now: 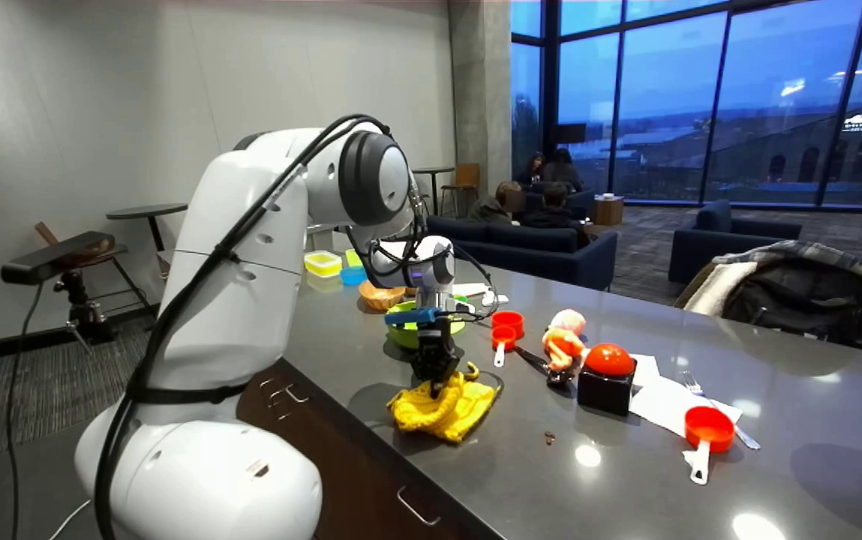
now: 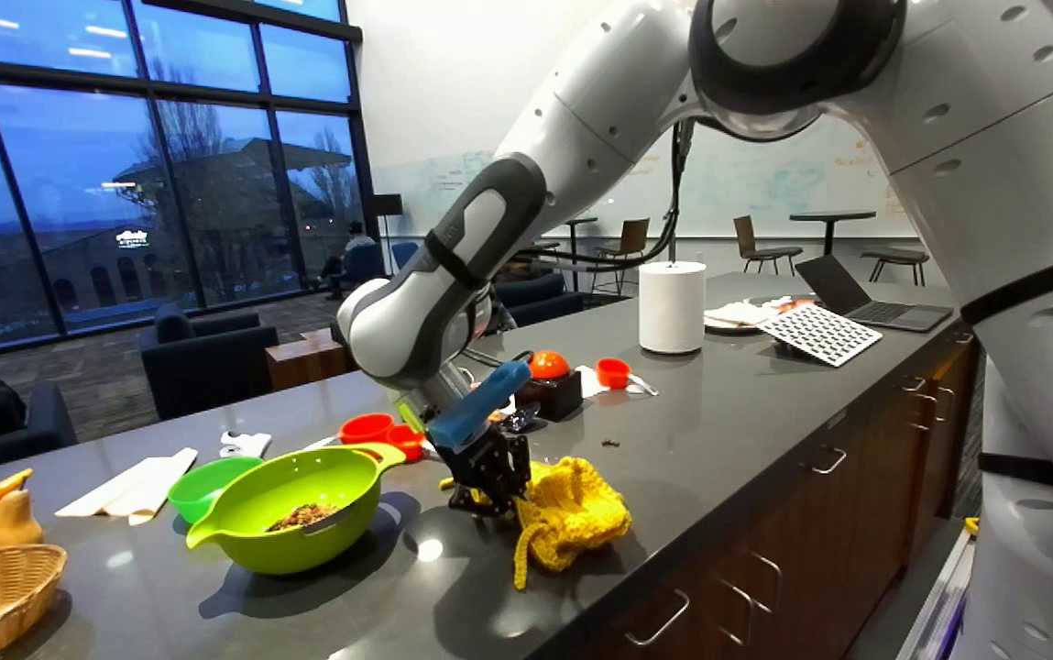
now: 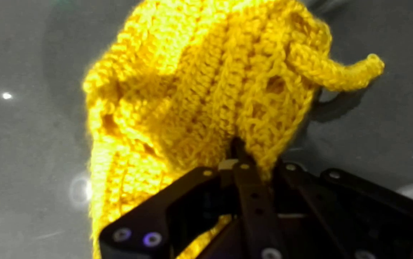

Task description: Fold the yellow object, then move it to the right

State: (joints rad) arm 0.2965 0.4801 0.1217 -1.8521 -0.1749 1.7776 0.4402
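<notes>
Cloth [image 2: 574,515] lies rumpled on the bench [image 2: 728,403] near a green bowl [image 2: 288,550], its edge pinched in the hand [image 1: 437,387]; folding looks like the current step, and next the flap should be laid flat.

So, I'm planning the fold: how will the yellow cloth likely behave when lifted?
The cloth is probably floppy, given its soft creases. It is likely light for its size: the knit has open holes. A strap may dangle or catch, since it juts past the edge.
</notes>
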